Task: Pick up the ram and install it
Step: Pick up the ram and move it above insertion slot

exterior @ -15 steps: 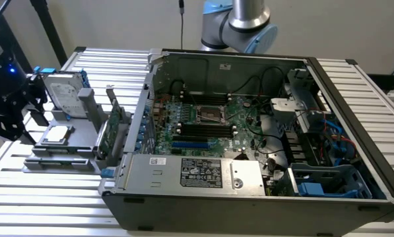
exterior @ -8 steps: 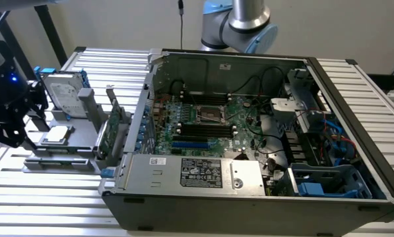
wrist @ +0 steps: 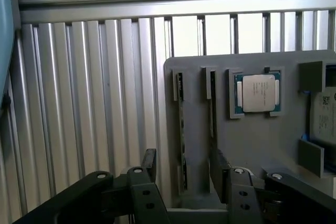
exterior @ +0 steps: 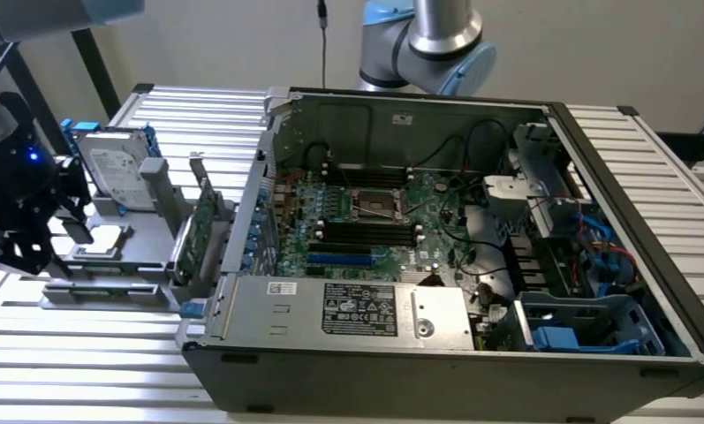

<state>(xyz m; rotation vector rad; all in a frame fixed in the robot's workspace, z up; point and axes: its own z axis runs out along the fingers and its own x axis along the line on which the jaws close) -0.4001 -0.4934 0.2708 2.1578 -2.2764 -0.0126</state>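
**Entry 1: progress.** Nothing has been lifted yet. The ram (wrist: 182, 129) stands on its long edge in a slot of the gray tray (wrist: 247, 145), in the slot farthest from the processor chip (wrist: 258, 93) that lies flat in the tray's pocket. A 2nd slot (wrist: 212, 103) runs between the ram and the chip; I cannot tell whether it is filled. The tray rests on the ribbed metal counter (wrist: 79, 103).

**Entry 2: destination.** The open computer case (exterior: 446, 353) lies just beside the tray, on the exterior view's right of it. Inside the case, the long black slots (exterior: 369, 231) on the green board look empty to me. By my judgement, both halves of the job are left to do: the pickup and the seating.

**Entry 3: pincer.** In the wrist view my pincer (wrist: 185, 169) is spread most of the way and holds nothing. It hangs over the end of the tray where the ram's slot finishes. 1 finger (wrist: 149, 162) stands on the counter side of the ram, and the other finger (wrist: 220, 170) stands on the chip side. The ram's end lies between them, with a gap showing on each flank, so I judge there is no contact. In the exterior view the pincer (exterior: 27, 256) sits at the tray's side away from the case.
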